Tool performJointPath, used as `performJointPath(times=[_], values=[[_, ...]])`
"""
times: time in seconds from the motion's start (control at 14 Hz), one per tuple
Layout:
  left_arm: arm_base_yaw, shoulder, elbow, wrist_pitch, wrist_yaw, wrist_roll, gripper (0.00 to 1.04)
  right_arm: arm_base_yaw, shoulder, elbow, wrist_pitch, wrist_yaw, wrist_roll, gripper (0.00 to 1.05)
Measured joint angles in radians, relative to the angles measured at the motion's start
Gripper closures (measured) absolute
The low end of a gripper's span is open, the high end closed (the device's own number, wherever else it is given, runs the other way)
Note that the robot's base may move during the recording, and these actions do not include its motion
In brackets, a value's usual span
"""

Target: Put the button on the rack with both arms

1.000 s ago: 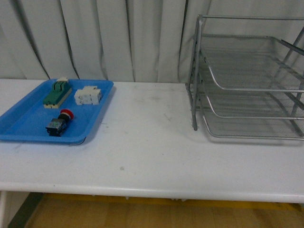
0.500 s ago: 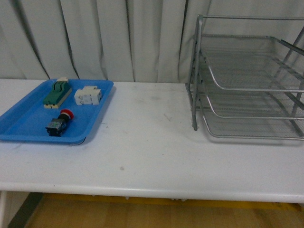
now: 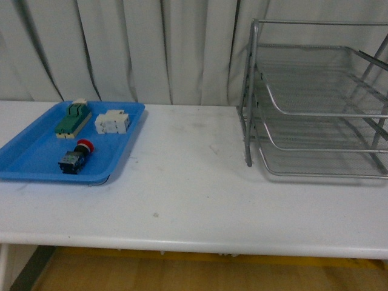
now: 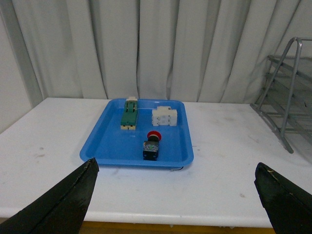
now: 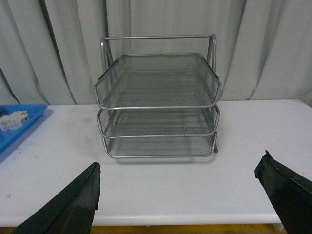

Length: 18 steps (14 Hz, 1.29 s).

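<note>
Front view: nothing has shifted over the last second. The button (image 3: 77, 155) lies on its side in the blue tray (image 3: 30, 159) at the left of the table (image 3: 182, 182), near the tray's front rim. The green-and-beige switch block (image 3: 73, 118) and the white block (image 3: 112, 122) sit behind it. The rack (image 3: 315, 103) stands well apart at the right, with no button on any tier. Neither arm shows here.

Left wrist view: the left claw (image 4: 175, 166) has its fingers spread wide and holds nothing. It faces the tray from well back, with the button about centred between the fingers.

Right wrist view: the right claw (image 5: 180, 163) is likewise spread and empty, facing the rack's open front.

As nothing has moved, I judge the task not yet begun. The left arm's pick-up of the button looks like the step in hand, probably followed by a handover to the right
</note>
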Motion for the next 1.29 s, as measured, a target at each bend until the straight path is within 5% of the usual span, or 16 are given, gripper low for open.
performJointPath(times=[0.57, 0.64, 0.71, 0.86, 1.0, 1.29], values=[[0.000, 0.000, 0.000, 0.000, 0.000, 0.000, 0.07, 0.000, 0.000, 0.000, 0.000, 0.000, 0.000, 0.06], [0.000, 0.000, 0.000, 0.000, -0.002, 0.000, 0.07, -0.058, 0.047, 0.014, -0.029, -0.130, 0.029, 0.06], [0.000, 0.000, 0.000, 0.000, -0.001, 0.000, 0.07, -0.243, 0.311, 0.076, 0.165, -0.358, 0.068, 0.06], [0.000, 0.000, 0.000, 0.000, 0.000, 0.000, 0.07, -0.355, 0.683, 0.231, 0.491, -0.441, 0.075, 0.06], [0.000, 0.000, 0.000, 0.000, 0.000, 0.000, 0.07, -0.315, 1.290, 0.510, 0.761, -0.157, 0.045, 0.06], [0.000, 0.000, 0.000, 0.000, 0.000, 0.000, 0.07, -0.267, 1.683, 0.642, 0.671, 0.049, 0.117, 0.06]])
